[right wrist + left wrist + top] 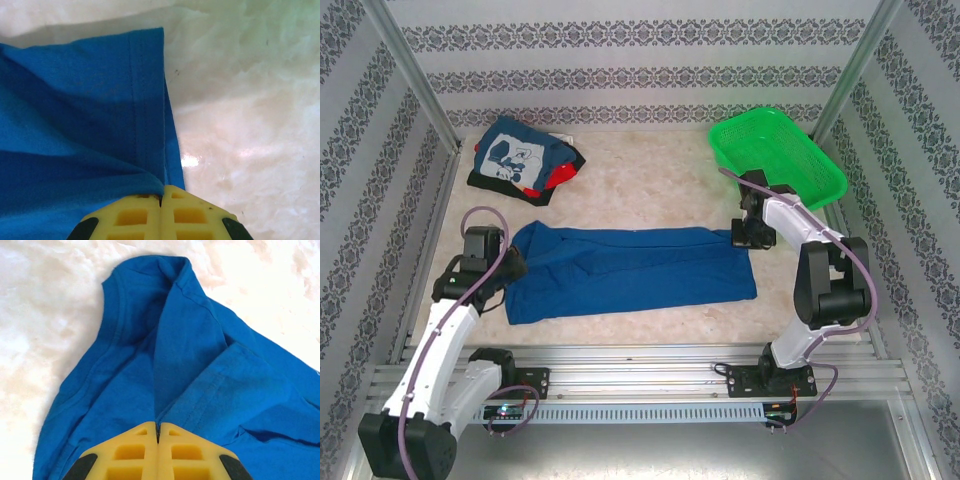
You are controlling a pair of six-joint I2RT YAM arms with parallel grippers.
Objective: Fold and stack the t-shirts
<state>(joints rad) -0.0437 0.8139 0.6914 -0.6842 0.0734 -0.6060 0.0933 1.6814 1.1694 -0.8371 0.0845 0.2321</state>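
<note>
Left gripper (512,264): clenched on the left end of the royal-blue shirt (630,270), a fold of cloth running into the closed jaws.
Folded pile (525,162): upper left of the top view, navy graphic on top, well apart.
Shirt's lie: centre frame, a long band with its axis running left to right between the two tools (each arm nearest its own end).
Shirt's look: lightly creased, already doubled lengthwise.
Right gripper (745,234): pinched tight on the hem corner, right end.
</note>
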